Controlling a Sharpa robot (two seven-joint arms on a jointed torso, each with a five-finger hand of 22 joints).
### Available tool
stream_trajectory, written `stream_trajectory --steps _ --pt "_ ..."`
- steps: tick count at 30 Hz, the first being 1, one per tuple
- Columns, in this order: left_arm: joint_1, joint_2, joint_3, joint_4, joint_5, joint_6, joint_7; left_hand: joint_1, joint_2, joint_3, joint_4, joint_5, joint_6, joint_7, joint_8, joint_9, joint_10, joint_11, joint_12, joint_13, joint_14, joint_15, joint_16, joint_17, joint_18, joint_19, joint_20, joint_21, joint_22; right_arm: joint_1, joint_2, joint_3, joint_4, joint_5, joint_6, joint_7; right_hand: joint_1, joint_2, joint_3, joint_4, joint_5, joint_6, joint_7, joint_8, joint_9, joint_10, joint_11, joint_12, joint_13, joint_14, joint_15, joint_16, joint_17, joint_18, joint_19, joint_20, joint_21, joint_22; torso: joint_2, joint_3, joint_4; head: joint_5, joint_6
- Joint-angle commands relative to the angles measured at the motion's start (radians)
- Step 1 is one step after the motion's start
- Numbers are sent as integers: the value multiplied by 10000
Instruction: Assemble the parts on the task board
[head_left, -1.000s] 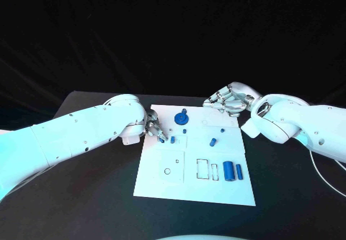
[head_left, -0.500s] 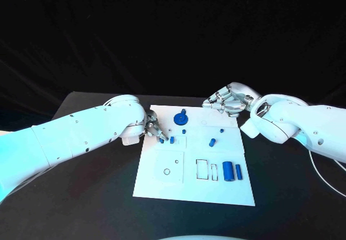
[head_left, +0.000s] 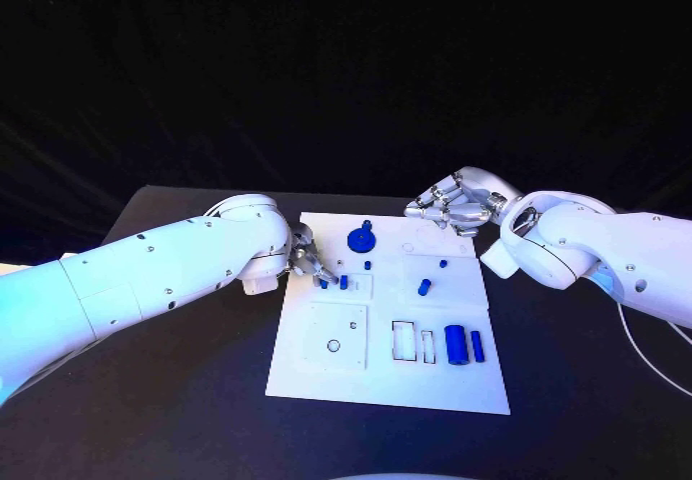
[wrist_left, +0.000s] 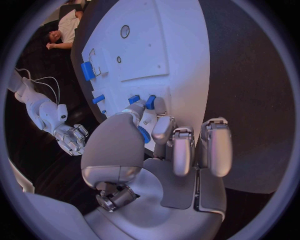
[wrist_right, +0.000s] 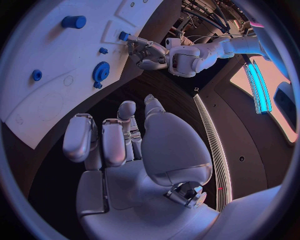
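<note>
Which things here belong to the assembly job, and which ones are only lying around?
Belong to the job:
- task board
- blue gear
- large blue cylinder
- small blue peg
- small blue part that the left hand touches at the board's edge

Not part of it:
- black table
- right hand, holding nothing, off the board

A lab — black-draped backdrop (head_left: 346, 90), test table (head_left: 173, 400).
</note>
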Motion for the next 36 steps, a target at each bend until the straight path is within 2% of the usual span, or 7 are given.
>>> stream_trajectory --steps 1,14,21,25,28,30,36 --pt "-42 -97 3 138 8 -158 17 -52 64 -146 25 -37 -11 86 -58 -30 4 39 -37 -49 1034 -44 24 2633 -45 649 -54 -94 1972 -6 2 0 -1 -30 113 98 -3 94 -48 -9 61 -31 13 -21 10 -43 4 -48 -14 391 -59 -40 -5 200 -38 8 -49 -9 -8 4 7 -12 14" --pt "-5 -536 325 567 478 -733 52 252 153 -992 381 -11 -397 210 -95 -137 -713 137 -1145 -1344 1034 9 24 2633 0 593 -20 -291 1862 -6 61 0 -38 -5 94 123 -10 101 -59 3 70 -31 13 -21 11 -39 5 -41 -12 394 -59 -32 6 200 -35 8 -48 -6 -4 -6 21 -7 -2" --pt "35 -819 415 603 1972 -1768 1084 457 297 -1864 475 36 -1207 602 -427 -400 -2434 485 -3377 -3823 1018 303 -9 2581 287 115 218 -1564 1087 -6 18 0 -48 -3 89 115 -11 103 -66 9 75 -33 12 -21 11 -39 4 -44 -16 393 -59 -39 -1 199 -33 8 -48 -5 2 -1 12 -67 62" --pt "42 -851 403 473 2632 -2462 2264 823 467 -2331 462 44 -2064 1076 -849 -740 -3640 966 -4122 -4392 48 721 -1641 356 877 -1312 576 -4705 -808 -6 2 0 -50 0 74 111 -11 103 -66 9 75 -33 12 -21 11 -39 4 -44 -16 393 -59 -39 -1 199 -33 8 -48 -5 5 6 27 -70 136" --pt "29 -783 295 349 2817 -2964 3648 2226 669 -2069 -35 65 -2509 1387 -1212 -1094 -4667 1286 -4905 -4990 -1406 1003 -3646 -2008 1394 -2914 832 -7880 -2740 -6 16 0 -85 21 25 126 -2 108 -75 11 86 -42 13 -26 10 -39 4 -44 -19 393 -59 -44 -5 201 -36 8 -53 -12 12 -6 36 -154 209" --pt "-21 -681 191 278 2546 -3230 4771 3800 918 -1215 -576 70 -2114 1380 -1614 -1519 -4963 1390 -6078 -6010 -2718 988 -5205 -3681 1496 -3561 961 -8762 -3278 -6 34 0 -111 30 -1 143 69 137 -75 -8 113 -57 12 -34 10 -49 1 -62 -43 393 -61 -56 -14 204 -41 7 -65 -29 13 -15 12 -198 237" --pt "-273 -414 22 192 907 -4059 6848 4898 182 107 -1058 -486 -1132 1299 -3045 -2631 -3786 1325 -8034 -8224 -3553 1121 -6554 -5488 1517 -3797 1010 -9168 -3537 -7 68 -1 -150 32 -100 202 210 181 -71 -53 150 -67 13 -37 14 -84 -2 -119 -104 388 -63 -92 -46 210 -52 5 -88 -63 25 -28 -47 -214 337"
